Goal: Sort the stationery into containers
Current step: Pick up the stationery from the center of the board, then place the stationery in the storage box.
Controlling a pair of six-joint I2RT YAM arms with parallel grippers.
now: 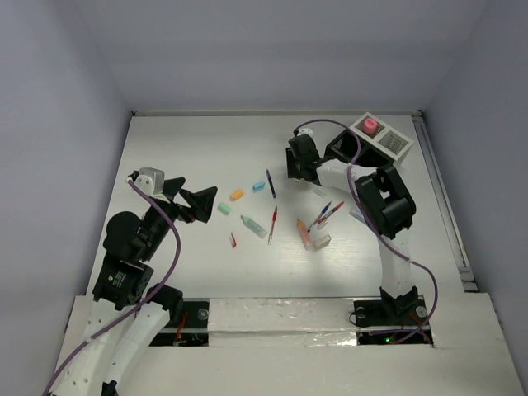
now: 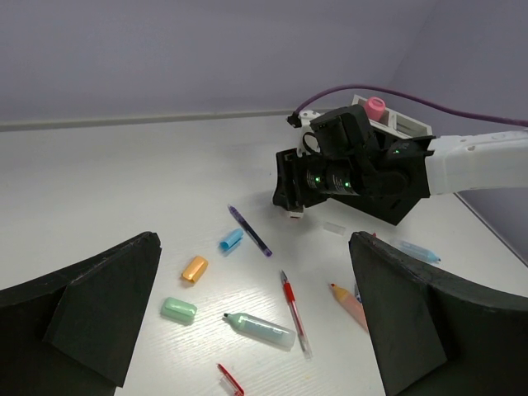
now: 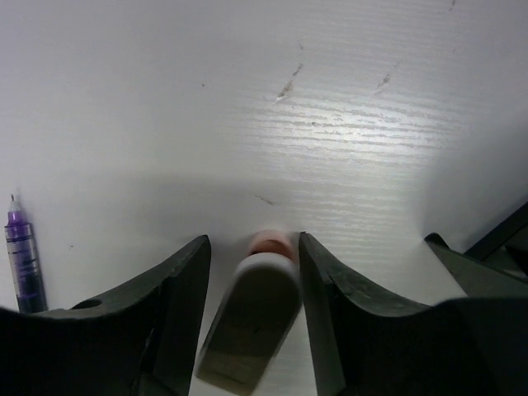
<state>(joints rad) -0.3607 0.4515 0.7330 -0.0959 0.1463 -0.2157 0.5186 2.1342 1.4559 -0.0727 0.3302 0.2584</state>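
Just left of the organizer, the right gripper brackets a marker, apparently to lift it; whether it grips, unclear; well left, the left gripper hovers released.

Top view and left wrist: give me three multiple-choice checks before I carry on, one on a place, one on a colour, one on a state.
1. Where is the pink-capped bottle?
A) in the organizer
B) at the near table edge
C) in the far left corner

2. What colour is the cap between the blue cap and the green cap?
A) white
B) orange
C) black

3. The left end effector is:
A) shut on a pen
B) open, empty
C) shut on a marker

Answers:
1 A, its pink top shows in the organizer at far right.
2 B, it reads orange in the left wrist view.
3 B, its fingers stand wide apart, gripping nothing.
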